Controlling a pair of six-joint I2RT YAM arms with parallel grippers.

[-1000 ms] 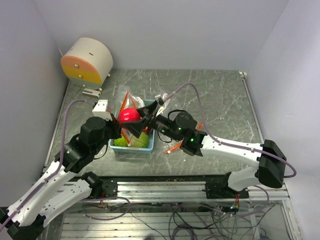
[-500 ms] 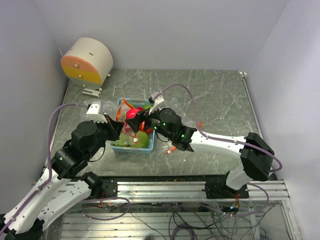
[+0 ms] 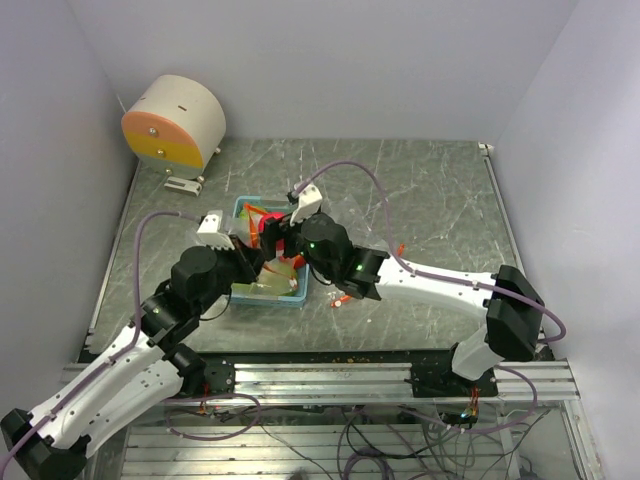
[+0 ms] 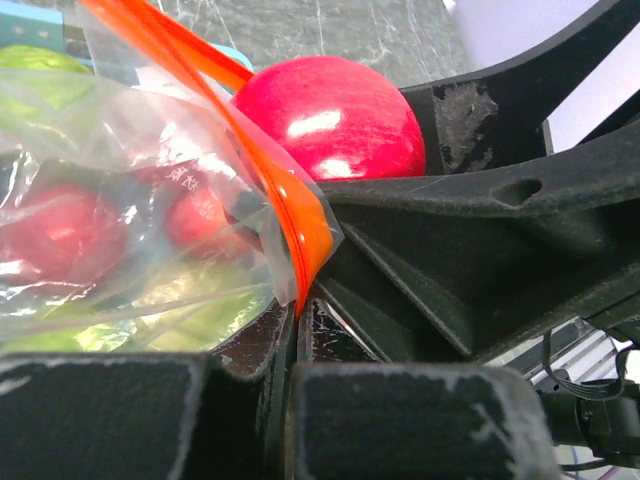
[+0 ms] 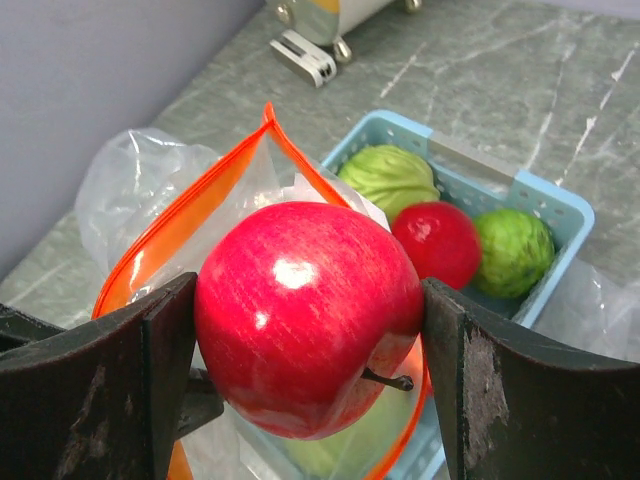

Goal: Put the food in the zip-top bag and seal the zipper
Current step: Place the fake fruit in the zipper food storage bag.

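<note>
My right gripper is shut on a glossy red apple and holds it over the open mouth of the clear zip-top bag with its orange zipper. My left gripper is shut on the bag's orange zipper edge, holding the mouth up; red and green food shows through the plastic. In the top view both grippers meet over the light blue tray, the apple between them. A green cabbage, a small red ball and a green ball lie in the tray.
A round white and orange device stands at the back left, a small metal bracket in front of it. Small orange bits lie on the grey marbled table right of the tray. Grey walls close in on both sides.
The right gripper has lowered the apple over the tray. The left gripper has swung right with the bag edge, and the bag now hangs lower over the tray.
</note>
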